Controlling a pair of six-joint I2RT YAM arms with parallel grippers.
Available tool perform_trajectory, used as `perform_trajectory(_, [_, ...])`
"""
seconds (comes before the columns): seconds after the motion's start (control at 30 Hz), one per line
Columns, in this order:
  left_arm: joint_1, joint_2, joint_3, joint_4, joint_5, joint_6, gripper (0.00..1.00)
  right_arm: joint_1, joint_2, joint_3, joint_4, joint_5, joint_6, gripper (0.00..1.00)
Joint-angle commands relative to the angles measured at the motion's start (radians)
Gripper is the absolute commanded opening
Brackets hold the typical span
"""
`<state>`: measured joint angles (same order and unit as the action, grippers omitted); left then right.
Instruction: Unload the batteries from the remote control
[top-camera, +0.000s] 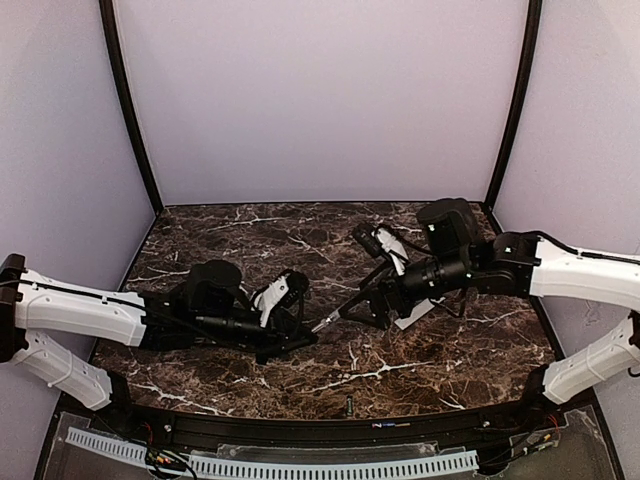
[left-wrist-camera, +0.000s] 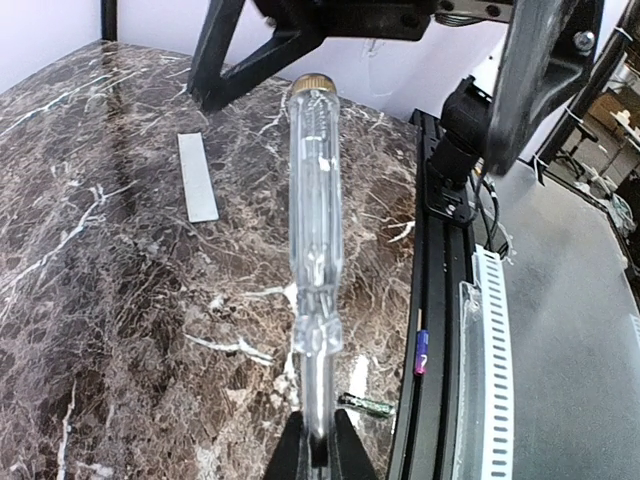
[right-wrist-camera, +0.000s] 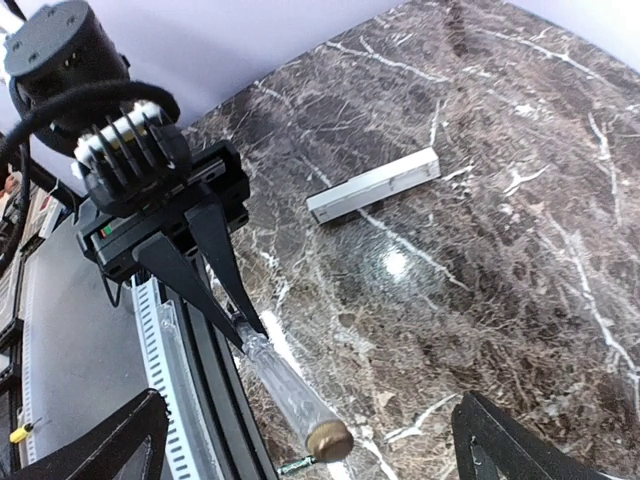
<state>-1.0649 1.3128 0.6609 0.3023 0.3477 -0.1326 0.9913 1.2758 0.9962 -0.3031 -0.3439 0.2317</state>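
Clear-handled screwdriver (left-wrist-camera: 315, 230) is pinched by its blade in the left gripper (left-wrist-camera: 318, 450). Its brass cap points at the right gripper (right-wrist-camera: 305, 445), whose fingers stand spread either side without touching, which suggests a handover. The remote control (right-wrist-camera: 375, 185) lies flat on the marble at one o'clock from the cap.

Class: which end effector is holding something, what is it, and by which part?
The left end effector grips the clear-handled screwdriver by its thin shaft, below the handle. The right end effector is open and holds nothing.
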Motion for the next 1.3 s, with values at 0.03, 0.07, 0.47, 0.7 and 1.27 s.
perform_trajectory(0.03, [-0.003, 0.026, -0.021, 0.065, -0.143, -0.096, 0.00, -0.038, -0.102, -0.032, -0.010, 0.137, -0.019, 0.99])
perform_trajectory(0.07, [-0.003, 0.032, -0.019, 0.064, -0.178, -0.105, 0.00, -0.042, -0.120, -0.047, -0.004, 0.158, -0.016, 0.99])
perform_trajectory(0.47, [-0.003, 0.167, 0.075, -0.028, -0.332, -0.200, 0.00, -0.052, -0.273, -0.219, 0.071, 0.329, 0.044, 0.99])
perform_trajectory(0.7, [0.010, 0.275, 0.193, -0.126, -0.454, -0.260, 0.00, -0.053, -0.292, -0.269, 0.067, 0.339, 0.076, 0.99])
perform_trajectory(1.27, [0.227, 0.514, 0.428, -0.293, -0.398, -0.367, 0.00, -0.053, -0.297, -0.311, 0.027, 0.338, 0.122, 0.99])
